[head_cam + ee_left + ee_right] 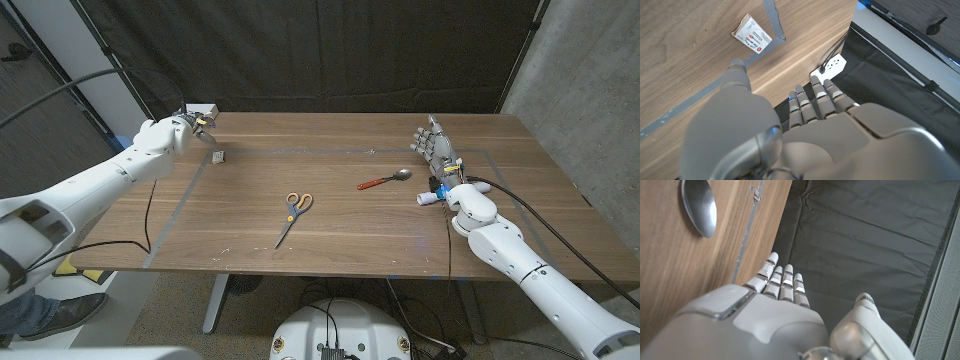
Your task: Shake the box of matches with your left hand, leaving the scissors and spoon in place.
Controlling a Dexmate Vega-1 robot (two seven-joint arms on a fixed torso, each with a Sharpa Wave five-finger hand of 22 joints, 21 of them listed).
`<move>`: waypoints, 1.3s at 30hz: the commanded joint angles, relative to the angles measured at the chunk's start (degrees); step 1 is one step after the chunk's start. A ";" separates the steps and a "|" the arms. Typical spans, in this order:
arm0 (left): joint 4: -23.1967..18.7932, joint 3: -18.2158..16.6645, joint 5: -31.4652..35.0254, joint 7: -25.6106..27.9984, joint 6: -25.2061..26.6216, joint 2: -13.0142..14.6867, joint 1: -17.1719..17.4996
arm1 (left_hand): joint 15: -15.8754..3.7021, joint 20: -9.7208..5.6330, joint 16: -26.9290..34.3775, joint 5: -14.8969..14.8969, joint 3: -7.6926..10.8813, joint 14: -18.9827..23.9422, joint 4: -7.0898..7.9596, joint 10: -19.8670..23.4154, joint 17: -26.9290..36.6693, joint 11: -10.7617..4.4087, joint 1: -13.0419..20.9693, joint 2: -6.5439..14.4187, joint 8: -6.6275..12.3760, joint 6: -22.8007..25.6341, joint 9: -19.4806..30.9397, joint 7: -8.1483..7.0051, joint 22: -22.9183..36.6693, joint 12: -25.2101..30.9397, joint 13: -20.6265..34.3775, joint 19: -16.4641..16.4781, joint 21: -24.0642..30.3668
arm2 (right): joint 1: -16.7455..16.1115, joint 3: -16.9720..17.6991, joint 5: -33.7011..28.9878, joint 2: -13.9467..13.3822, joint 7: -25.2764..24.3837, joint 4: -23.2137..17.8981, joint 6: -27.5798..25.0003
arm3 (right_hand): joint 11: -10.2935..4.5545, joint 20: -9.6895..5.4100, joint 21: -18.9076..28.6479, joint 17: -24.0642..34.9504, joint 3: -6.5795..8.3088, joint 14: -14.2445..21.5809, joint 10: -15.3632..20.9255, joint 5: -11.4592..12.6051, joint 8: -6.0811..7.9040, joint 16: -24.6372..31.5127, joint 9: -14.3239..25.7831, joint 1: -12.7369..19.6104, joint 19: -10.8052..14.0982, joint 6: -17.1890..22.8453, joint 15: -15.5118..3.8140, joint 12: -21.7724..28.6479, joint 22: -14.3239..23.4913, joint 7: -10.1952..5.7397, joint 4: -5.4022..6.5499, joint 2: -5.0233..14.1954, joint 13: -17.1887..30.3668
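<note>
The small matchbox (218, 155) lies on the table near its far left corner; in the left wrist view its white printed face (752, 35) lies beside a grey tape line. My left hand (180, 128) hovers just left of and behind it, apart from it, holding nothing, with its fingers (815, 97) stretched out. The yellow-handled scissors (293, 215) lie at the table's middle. The red-handled spoon (385, 180) lies to their right, its bowl (699, 205) near my right hand (440, 150), which stands upright and holds nothing.
Grey tape (180, 205) marks a rectangle on the wooden table. A white power strip (832, 67) sits past the table's far edge by my left hand. A dark curtain hangs behind the table. A small white and blue object (428, 196) lies by my right wrist.
</note>
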 commanded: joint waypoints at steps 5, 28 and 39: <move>11.29 4.84 0.71 -1.29 -4.75 -4.41 -6.06 | -4.73 1.80 -0.19 0.50 0.27 0.36 -0.12 0.86 0.44 -0.44 0.84 0.25 0.30 1.41 0.30 -0.99 0.42 0.23 0.35 -0.12 0.12 | -0.49 -0.02 -0.90 -0.36 -2.73 -2.87 -2.68 | 0.00 0.00 -0.15 0.14 -0.14 0.84 0.83 0.25 0.16 0.53 0.12 0.07 1.16 0.55 -0.14 0.42 0.22 0.36 -0.02 0.62 0.25; 15.21 9.84 1.47 -5.27 -7.81 -5.72 -9.45 | -6.00 0.43 -0.03 0.27 -0.66 2.70 -0.02 4.67 0.23 -1.36 0.90 -0.89 1.02 5.22 0.24 -2.18 0.32 0.83 0.38 -0.76 -0.27 | 0.81 -0.56 -1.64 0.01 -3.37 -3.30 -4.07 | -0.03 0.01 -0.52 0.21 -0.19 2.10 0.69 0.20 0.15 0.82 0.13 0.07 2.12 0.64 0.27 0.29 0.25 0.53 -0.04 0.90 0.27; 19.31 11.21 0.79 -3.83 -9.34 -7.76 -10.26 | -6.10 0.85 -0.17 0.30 -0.88 2.93 0.07 5.26 0.18 -1.64 0.87 -1.04 1.19 6.24 0.22 -2.59 0.31 0.78 0.33 -0.53 -0.23 | 0.42 -0.44 -1.52 -0.34 -3.92 -4.24 -5.10 | -0.02 0.10 -0.76 0.22 -0.17 2.08 0.70 0.19 0.14 0.74 0.13 0.12 2.17 0.65 0.28 0.27 0.26 0.51 -0.07 1.04 0.27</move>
